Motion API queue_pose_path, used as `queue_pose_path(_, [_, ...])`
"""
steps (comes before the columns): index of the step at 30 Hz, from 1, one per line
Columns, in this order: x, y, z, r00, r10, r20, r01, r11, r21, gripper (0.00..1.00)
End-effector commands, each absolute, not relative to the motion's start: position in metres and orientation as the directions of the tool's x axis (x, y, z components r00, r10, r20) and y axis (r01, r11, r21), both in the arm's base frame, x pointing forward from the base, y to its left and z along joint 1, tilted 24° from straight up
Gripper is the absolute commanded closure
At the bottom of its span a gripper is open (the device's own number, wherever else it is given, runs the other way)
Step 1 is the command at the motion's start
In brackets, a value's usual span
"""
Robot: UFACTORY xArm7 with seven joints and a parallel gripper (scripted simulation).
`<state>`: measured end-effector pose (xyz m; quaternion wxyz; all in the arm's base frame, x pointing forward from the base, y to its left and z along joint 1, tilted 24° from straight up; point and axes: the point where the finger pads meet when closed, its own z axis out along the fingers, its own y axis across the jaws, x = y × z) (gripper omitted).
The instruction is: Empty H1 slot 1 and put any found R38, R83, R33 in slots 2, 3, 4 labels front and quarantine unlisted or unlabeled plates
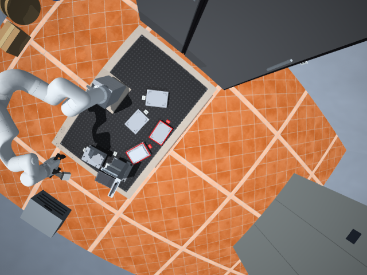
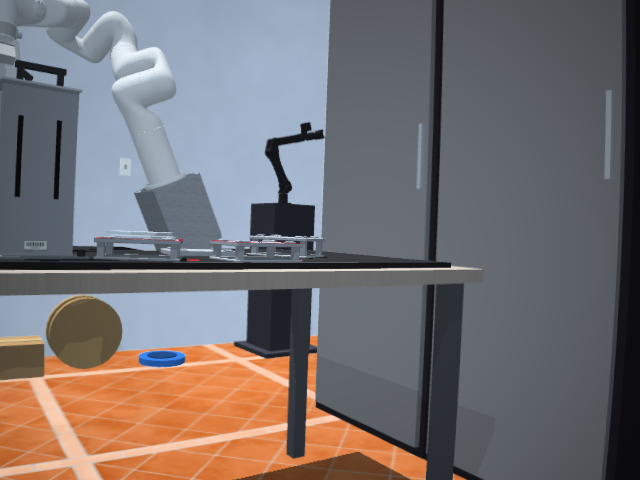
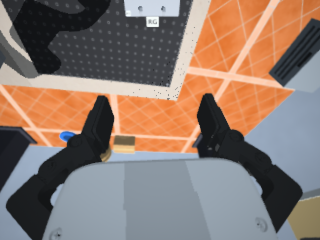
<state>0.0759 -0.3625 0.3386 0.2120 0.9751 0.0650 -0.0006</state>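
Note:
The plate hotel H1 [image 1: 114, 171] stands at the near left corner of the black mat; it is the grey tower [image 2: 36, 165] in the side view. Its slots and plate labels cannot be read from here. A pale narrow piece [image 1: 113, 188] sticks out of the hotel past the table edge. My gripper [image 1: 59, 163] hangs beside the table's left edge, over the floor, and points toward the table. In the wrist view its fingers stand wide open with nothing between them. The RG nest [image 3: 151, 6] with its label lies on the mat ahead of the fingers.
Two red-rimmed quarantine nests [image 1: 160, 132] [image 1: 137, 153] lie right of the hotel; the nearer one seems to carry a clear plate [image 2: 136, 235]. Two plain grey nests [image 1: 156, 98] [image 1: 136, 121] lie further back. The robot base [image 1: 110, 93] stands at the mat's left side. A grey box [image 1: 46, 213] sits on the floor near the gripper.

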Motion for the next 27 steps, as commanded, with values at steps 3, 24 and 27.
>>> queue_pose_path(3, [0.075,-0.355,0.357,0.992,0.126,-0.029,0.126,-0.901,0.416,0.0])
queue_pose_path(24, [0.074,-0.334,0.402,0.992,0.126,-0.028,0.126,-0.901,0.416,0.0])
queue_pose_path(27, [0.074,-0.334,0.402,0.992,0.126,-0.028,0.126,-0.901,0.416,0.0])
